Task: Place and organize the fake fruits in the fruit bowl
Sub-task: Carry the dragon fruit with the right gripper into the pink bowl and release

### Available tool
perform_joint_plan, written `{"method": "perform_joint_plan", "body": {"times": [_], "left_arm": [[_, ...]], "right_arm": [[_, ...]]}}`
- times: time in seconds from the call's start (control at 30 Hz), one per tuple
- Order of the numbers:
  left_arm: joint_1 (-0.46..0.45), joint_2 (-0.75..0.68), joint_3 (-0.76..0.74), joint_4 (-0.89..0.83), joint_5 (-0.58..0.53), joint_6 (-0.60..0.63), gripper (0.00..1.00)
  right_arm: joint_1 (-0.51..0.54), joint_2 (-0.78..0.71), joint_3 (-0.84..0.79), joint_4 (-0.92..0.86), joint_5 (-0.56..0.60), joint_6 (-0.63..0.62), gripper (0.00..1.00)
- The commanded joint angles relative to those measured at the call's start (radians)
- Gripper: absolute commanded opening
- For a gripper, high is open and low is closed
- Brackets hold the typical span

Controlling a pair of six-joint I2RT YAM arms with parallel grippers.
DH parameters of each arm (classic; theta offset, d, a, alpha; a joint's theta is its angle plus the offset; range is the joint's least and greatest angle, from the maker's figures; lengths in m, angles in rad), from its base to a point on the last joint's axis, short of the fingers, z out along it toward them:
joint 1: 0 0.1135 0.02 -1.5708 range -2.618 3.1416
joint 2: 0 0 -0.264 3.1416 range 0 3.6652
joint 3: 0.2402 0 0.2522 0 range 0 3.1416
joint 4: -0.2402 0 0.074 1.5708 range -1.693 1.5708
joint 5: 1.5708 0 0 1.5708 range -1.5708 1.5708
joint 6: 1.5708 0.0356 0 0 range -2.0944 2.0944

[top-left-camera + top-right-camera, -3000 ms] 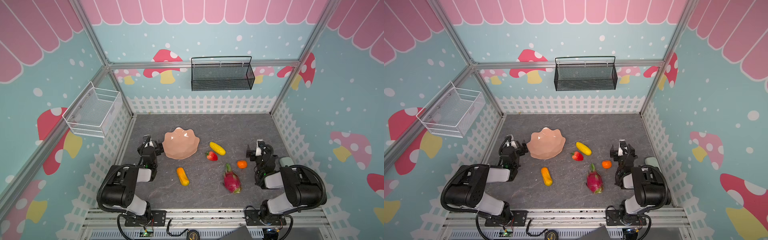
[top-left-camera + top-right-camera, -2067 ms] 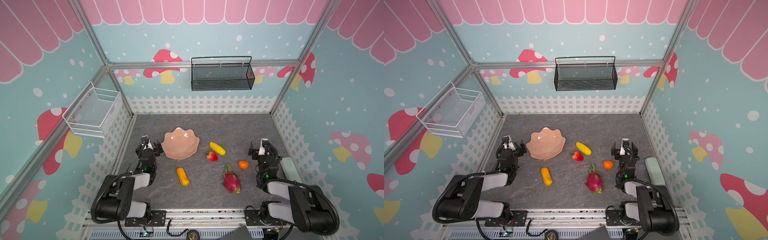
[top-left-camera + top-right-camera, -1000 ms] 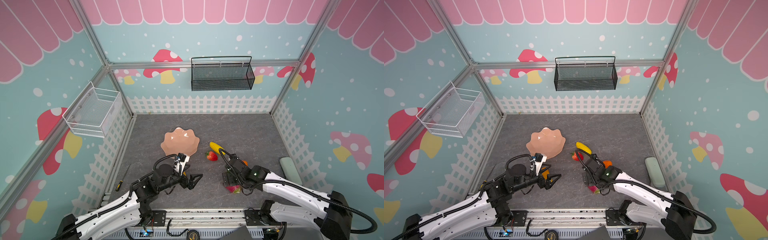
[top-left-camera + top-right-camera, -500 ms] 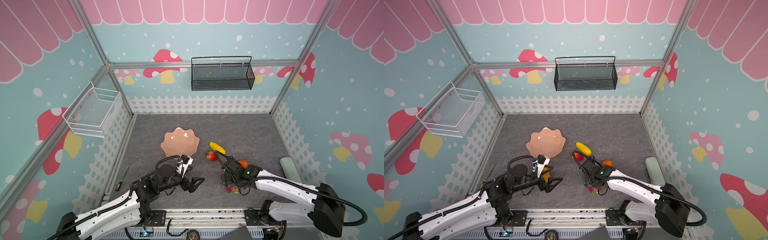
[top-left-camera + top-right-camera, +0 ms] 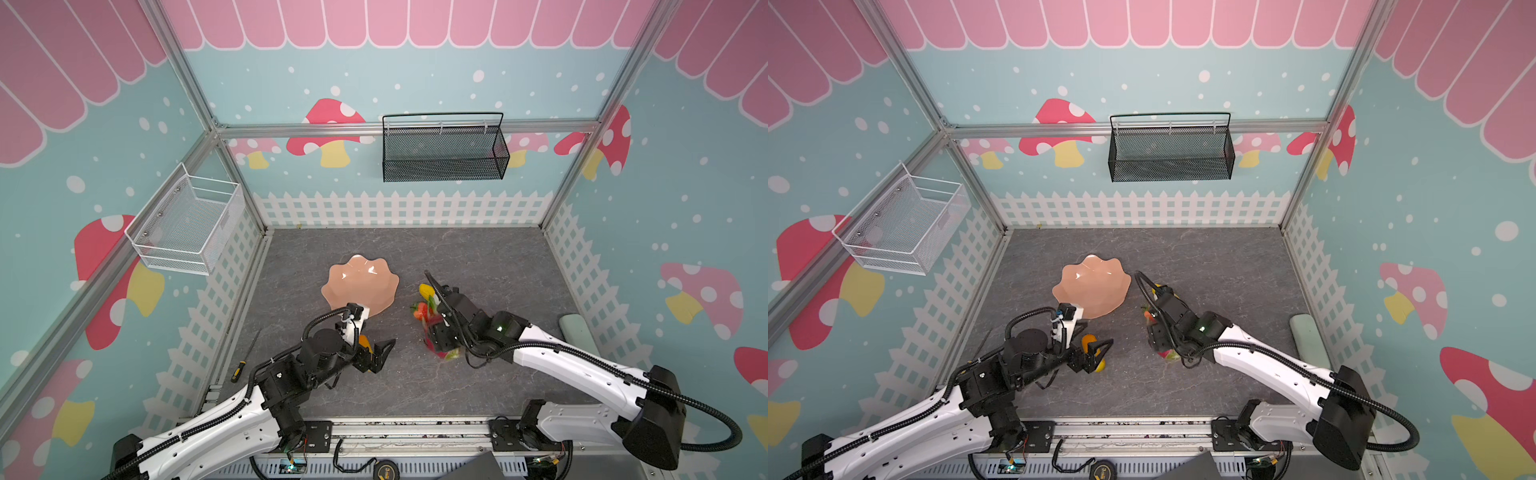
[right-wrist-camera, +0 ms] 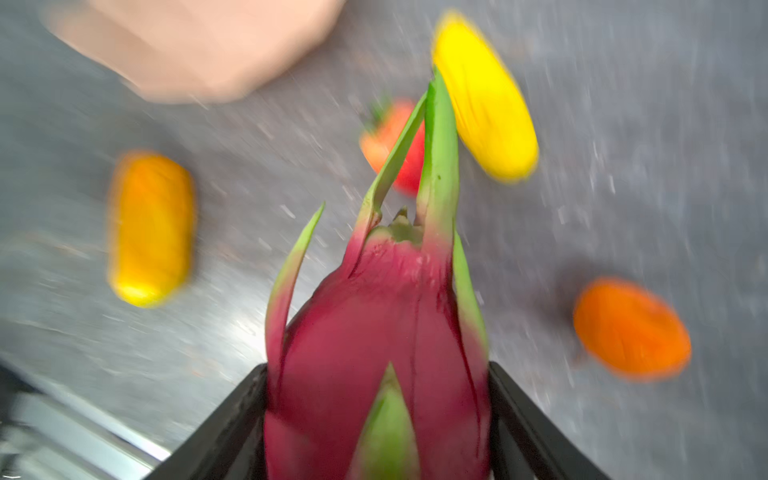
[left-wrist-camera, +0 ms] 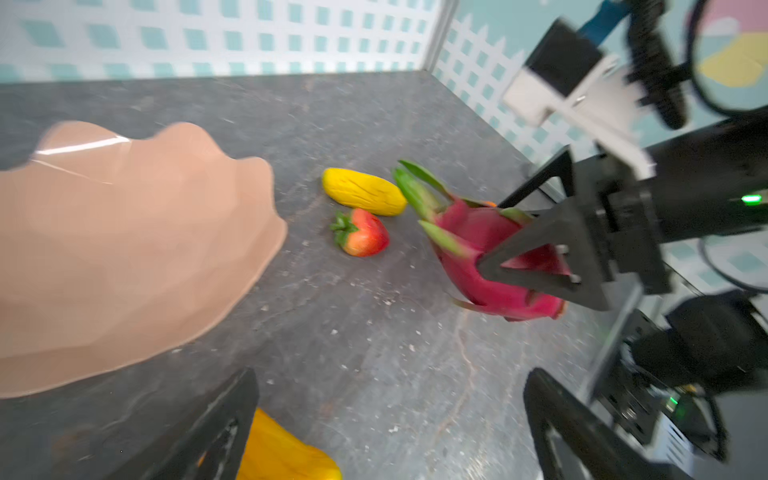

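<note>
Looking down in both top views, the fruit bowl [image 5: 332, 291] sits on the grey tabletop [image 5: 478, 257], left of centre. The left pincer [image 5: 383, 355] hangs just in front of it, released, jaws spread wide. The orange-yellow oblong fruit [image 5: 1088, 341] lies partly under it. The right pincer [image 5: 436, 337] is clenched on the dragon fruit [image 5: 448, 355], which the arm mostly hides. The yellow oblong fruit [image 5: 426, 289] and the strawberry [image 5: 420, 309] lie close together just beyond that pincer, right of the bowl.

The left wrist view shows the right pincer's black fingers [image 7: 532, 253] pressing either side of the dragon fruit [image 7: 465, 237], its green tips pointing toward the yellow oblong fruit [image 7: 363, 192] and the strawberry [image 7: 361, 232]. The bowl [image 7: 124, 249] stands near them, apart.

The right wrist view is blurred. The dragon fruit [image 6: 374, 340] fills the gap between both fingers and touches each. The round orange [image 6: 631, 328] rests on the tabletop beside it, well apart from the bowl.
</note>
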Motion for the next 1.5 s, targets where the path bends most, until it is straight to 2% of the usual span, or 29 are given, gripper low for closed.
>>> {"method": "perform_joint_plan", "body": {"times": [0.0,0.07,0.13,0.2,0.33,0.43,0.57,0.7,1.1,1.23,1.33,1.47], "left_arm": [[0.020,-0.020,0.064,-0.113,-0.242,-0.015,1.00],[0.065,-0.021,0.093,-0.170,-0.288,-0.030,1.00],[0.151,-0.023,0.113,-0.214,-0.285,-0.064,1.00],[0.264,-0.033,0.113,-0.228,-0.199,-0.092,1.00],[0.452,-0.055,0.079,-0.203,-0.012,-0.142,1.00],[0.496,-0.073,0.049,-0.184,0.039,-0.152,1.00],[0.497,-0.083,0.031,-0.181,0.009,-0.166,1.00],[0.496,-0.074,0.021,-0.175,-0.019,-0.171,1.00],[0.496,-0.036,0.011,-0.152,0.023,-0.172,1.00],[0.497,-0.015,0.013,-0.150,0.036,-0.176,1.00],[0.496,0.006,0.017,-0.150,0.047,-0.180,1.00],[0.496,0.026,0.007,-0.147,0.057,-0.195,1.00]], "right_arm": [[-0.004,0.116,0.146,0.146,-0.065,-0.168,0.70],[-0.021,0.222,0.252,0.188,-0.098,-0.220,0.70],[-0.044,0.343,0.361,0.230,-0.152,-0.261,0.70],[-0.067,0.472,0.494,0.258,-0.219,-0.290,0.69],[-0.084,0.724,0.745,0.266,-0.259,-0.320,0.69],[-0.098,0.889,0.919,0.248,-0.288,-0.323,0.69],[-0.106,1.066,1.123,0.154,-0.313,-0.330,0.69],[-0.106,1.114,1.128,0.150,-0.328,-0.328,0.69],[-0.106,1.101,0.988,0.172,-0.328,-0.336,0.68],[-0.107,1.083,0.917,0.230,-0.338,-0.331,0.69],[-0.108,1.087,0.912,0.241,-0.344,-0.331,0.73],[-0.107,1.074,0.909,0.248,-0.323,-0.340,0.84]]}}
